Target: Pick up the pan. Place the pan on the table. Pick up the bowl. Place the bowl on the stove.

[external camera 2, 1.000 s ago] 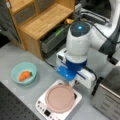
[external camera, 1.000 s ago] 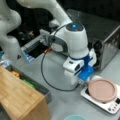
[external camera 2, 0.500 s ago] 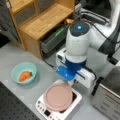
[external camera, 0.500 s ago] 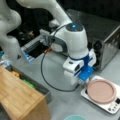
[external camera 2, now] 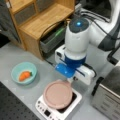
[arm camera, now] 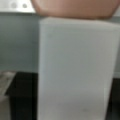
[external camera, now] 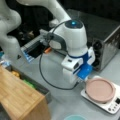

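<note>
The dusty-pink pan (external camera: 100, 90) (external camera 2: 58, 94) is held in my gripper, just above the small white stove (external camera: 111, 106) (external camera 2: 51, 111) in both front views. My gripper (external camera: 83, 80) (external camera 2: 71, 80) is low at the pan's rim, on the side where its pink handle sticks out. In the wrist view a pale part of my gripper fills the middle, with the pan's pink wall (arm camera: 75, 7) at the top. The light-teal bowl (external camera 2: 17, 71) stands on the grey table (external camera 2: 15, 97) at a front view's left, with an orange item (external camera 2: 24, 75) inside. Only the bowl's rim (external camera: 75, 117) shows at a front view's bottom.
A steel toaster oven (external camera: 108, 47) (external camera 2: 108, 97) stands close beside the stove. A wooden shelf unit (external camera 2: 42, 22) (external camera: 20, 100) with a grey bin (external camera 2: 52, 40) sits behind the arm. A black cable (external camera: 43, 75) hangs from the wrist over the table.
</note>
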